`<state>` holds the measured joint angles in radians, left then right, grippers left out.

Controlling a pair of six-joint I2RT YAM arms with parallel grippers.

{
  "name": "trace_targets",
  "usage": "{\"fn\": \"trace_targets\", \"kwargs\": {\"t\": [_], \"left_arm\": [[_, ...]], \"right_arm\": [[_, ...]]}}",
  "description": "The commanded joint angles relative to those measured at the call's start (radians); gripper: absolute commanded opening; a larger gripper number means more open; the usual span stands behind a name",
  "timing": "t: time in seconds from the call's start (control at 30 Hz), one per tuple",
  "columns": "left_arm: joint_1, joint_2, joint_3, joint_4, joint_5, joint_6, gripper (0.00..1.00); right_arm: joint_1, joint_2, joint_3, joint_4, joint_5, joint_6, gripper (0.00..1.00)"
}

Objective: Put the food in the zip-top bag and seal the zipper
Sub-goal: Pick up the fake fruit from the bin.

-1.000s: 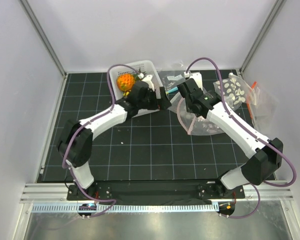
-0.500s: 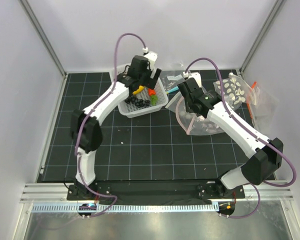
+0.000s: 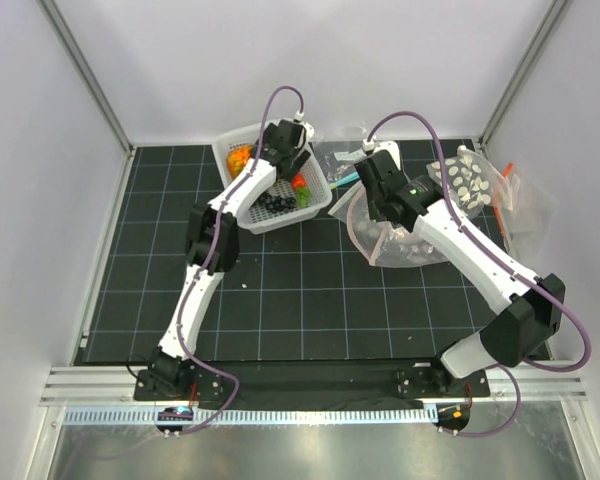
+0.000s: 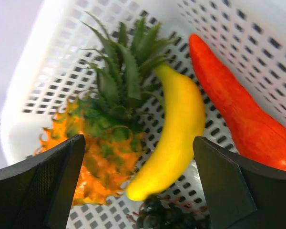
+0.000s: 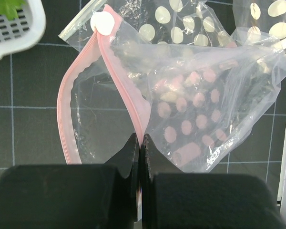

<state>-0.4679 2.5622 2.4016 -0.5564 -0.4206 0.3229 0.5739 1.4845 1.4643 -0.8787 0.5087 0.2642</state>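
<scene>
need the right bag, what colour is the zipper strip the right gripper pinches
Pink zipper, best seen in the right wrist view.

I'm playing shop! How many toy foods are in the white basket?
4: pineapple leftmost, banana beside it, carrot rightmost, grapes at the bottom edge. More may hide underneath.

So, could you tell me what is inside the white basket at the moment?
The basket holds the pineapple, banana, carrot and grape cluster. Anything beneath them is covered.
</scene>
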Motion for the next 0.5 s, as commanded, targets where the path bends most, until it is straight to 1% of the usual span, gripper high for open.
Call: {"fn": "trace_targets", "kwargs": {"t": [0.0,0.07,0.17,0.3,0.33,0.4,0.43,0.47], "left_arm": [[0.038,0.03,0.054,0.082,-0.13,0.054,1.0],[0.041,0.047,0.056,0.124,-0.168,0.076,1.0],[0.046,0.075,0.06,0.157,-0.184,0.105,1.0],[0.055,0.095,0.068,0.284,-0.263,0.137,1.0],[0.055,0.093,0.068,0.288,-0.274,0.128,1.0],[0.055,0.07,0.039,0.285,-0.251,0.11,1.0],[0.052,0.053,0.016,0.276,-0.201,0.096,1.0],[0.049,0.002,-0.013,0.277,-0.17,0.069,0.99]], "right_arm": [[-0.002,0.002,0.033,0.014,-0.024,-0.016,0.01],[-0.003,0.003,0.031,0.018,-0.033,-0.013,0.01],[-0.003,0.003,0.036,0.021,-0.036,-0.013,0.01],[-0.003,0.008,0.039,0.021,-0.041,-0.013,0.01],[-0.002,0.008,0.039,0.018,-0.042,-0.013,0.01],[-0.002,0.008,0.037,0.02,-0.042,-0.013,0.01],[-0.002,0.01,0.037,0.02,-0.042,-0.013,0.01],[-0.003,0.01,0.039,0.02,-0.042,-0.013,0.01]]}}
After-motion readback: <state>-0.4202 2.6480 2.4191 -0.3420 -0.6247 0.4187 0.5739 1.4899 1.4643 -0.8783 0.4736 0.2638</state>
